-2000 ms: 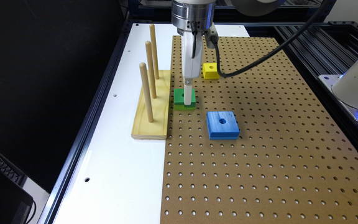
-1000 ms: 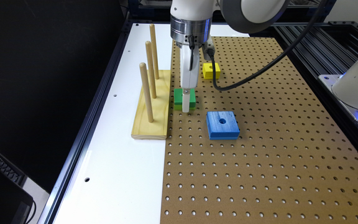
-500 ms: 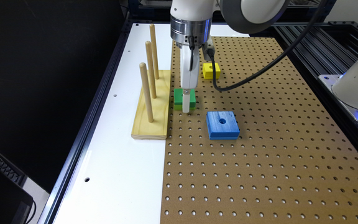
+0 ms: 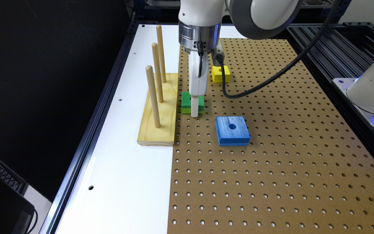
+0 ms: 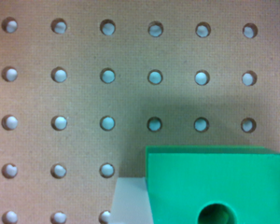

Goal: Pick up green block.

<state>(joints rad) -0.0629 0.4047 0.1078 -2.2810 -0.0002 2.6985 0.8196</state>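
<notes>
Fingers reach straight down from the upright wrist onto the green block, one pale finger lying against its side; how wide they stand, or whether they grip it, I cannot tell. Block sits on the pegboard beside the wooden peg stand, its near edge cut off in the wrist view

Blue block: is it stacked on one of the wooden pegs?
No, the blue block lies flat on the pegboard, apart from the pegs.
</notes>
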